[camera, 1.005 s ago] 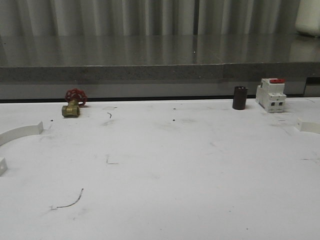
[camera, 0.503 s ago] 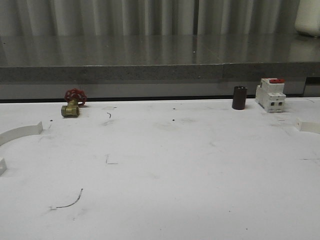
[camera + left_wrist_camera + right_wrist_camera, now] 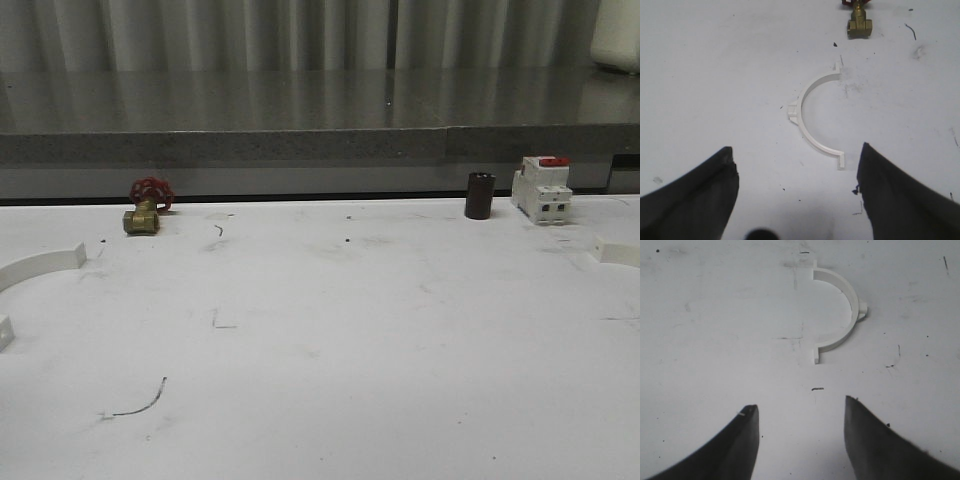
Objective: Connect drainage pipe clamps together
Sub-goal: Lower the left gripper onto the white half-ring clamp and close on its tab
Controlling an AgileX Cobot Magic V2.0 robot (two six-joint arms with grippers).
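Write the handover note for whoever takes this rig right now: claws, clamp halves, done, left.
Left claw: open, empty, above the table, left clamp half lying ahead of it, near the brass valve.
Right claw: open, empty, right clamp half lying ahead of it.
In the front view the halves sit far apart at the table's left edge and right edge.
Done: nothing gripped or joined.
Left: pick up both halves, bring them together, connect the end tabs.

The left gripper point(image 3: 796, 192) is hanging above the table with its two dark fingers point(image 3: 695, 195) spread wide apart, holding nothing. The right gripper point(image 3: 801, 440) is doing the same, its fingers point(image 3: 880, 445) standing open with a gap between them and nothing inside.
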